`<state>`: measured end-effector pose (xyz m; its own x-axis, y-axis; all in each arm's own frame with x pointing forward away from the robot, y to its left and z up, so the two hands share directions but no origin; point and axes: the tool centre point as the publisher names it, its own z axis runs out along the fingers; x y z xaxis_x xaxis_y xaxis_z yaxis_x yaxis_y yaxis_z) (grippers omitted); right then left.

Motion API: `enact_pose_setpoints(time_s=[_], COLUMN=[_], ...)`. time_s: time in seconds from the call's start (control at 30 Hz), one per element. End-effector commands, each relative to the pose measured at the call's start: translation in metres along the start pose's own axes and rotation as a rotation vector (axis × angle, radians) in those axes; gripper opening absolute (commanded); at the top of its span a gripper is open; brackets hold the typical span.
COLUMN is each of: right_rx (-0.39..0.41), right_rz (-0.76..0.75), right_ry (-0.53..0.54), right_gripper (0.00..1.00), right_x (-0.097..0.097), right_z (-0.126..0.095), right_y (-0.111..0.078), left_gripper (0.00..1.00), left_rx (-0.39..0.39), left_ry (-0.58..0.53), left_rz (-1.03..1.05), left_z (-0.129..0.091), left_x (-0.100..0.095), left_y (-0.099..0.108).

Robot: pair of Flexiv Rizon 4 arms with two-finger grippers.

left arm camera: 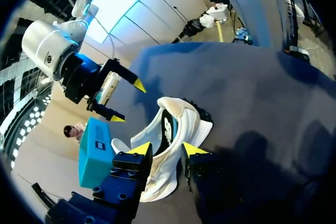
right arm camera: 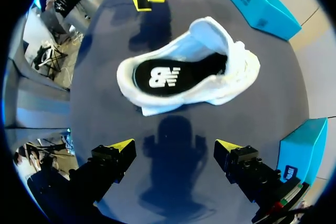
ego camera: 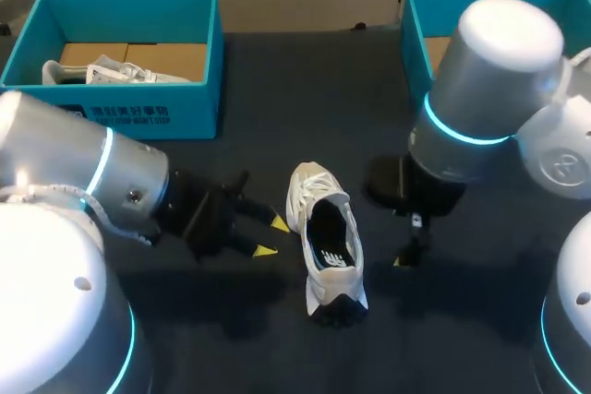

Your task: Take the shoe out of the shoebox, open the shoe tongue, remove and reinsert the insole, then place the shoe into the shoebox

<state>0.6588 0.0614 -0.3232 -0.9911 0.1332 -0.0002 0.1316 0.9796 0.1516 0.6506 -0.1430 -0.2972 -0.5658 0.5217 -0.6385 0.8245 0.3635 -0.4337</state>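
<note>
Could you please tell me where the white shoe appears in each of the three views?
Head view: the white shoe lies in the middle of the table.
Left wrist view: it is just ahead of the left tool.
Right wrist view: it is ahead of the right tool, apart from it.
Shared landmark: its dark insole with a white logo.

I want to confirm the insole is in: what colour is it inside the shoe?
The insole is black with a white mark; the right wrist view shows it best.
</note>
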Motion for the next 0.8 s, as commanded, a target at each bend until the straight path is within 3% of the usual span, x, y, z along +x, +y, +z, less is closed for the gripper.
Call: enact_pose_setpoints(time_s=[0.03,0.17,0.27,0.33,0.37,0.4,0.8], right_rx=[-0.037,-0.039,-0.038,-0.051,-0.051,-0.051,-0.051], right_rz=[0.004,0.023,0.021,0.006,0.006,0.006,0.006], right_ry=[-0.022,-0.035,-0.036,-0.028,-0.028,-0.028,-0.028], right_gripper=[1.0,1.0,1.0,1.0,1.0,1.0,1.0], right_x=[0.004,0.002,0.0,-0.002,-0.002,-0.002,-0.002], right_z=[-0.018,-0.025,-0.029,-0.031,-0.031,-0.031,-0.031], right_y=[-0.042,-0.071,-0.081,-0.087,-0.087,-0.087,-0.087], left_gripper=[0.34,0.35,0.32,0.23,0.07,0.0,0.0], left_rx=[-0.009,-0.026,-0.026,-0.007,0.011,0.009,-0.009], left_ry=[0.194,0.269,0.336,0.41,0.465,0.496,0.493], left_rz=[0.02,0.037,0.053,0.075,0.082,0.1,0.125], left_z=[-0.01,-0.012,-0.012,-0.015,-0.017,-0.017,-0.018], left_x=[-0.003,0.0,0.001,0.002,0.002,0.002,0.002], left_y=[0.0,0.003,0.003,0.002,0.001,0.0,0.0])
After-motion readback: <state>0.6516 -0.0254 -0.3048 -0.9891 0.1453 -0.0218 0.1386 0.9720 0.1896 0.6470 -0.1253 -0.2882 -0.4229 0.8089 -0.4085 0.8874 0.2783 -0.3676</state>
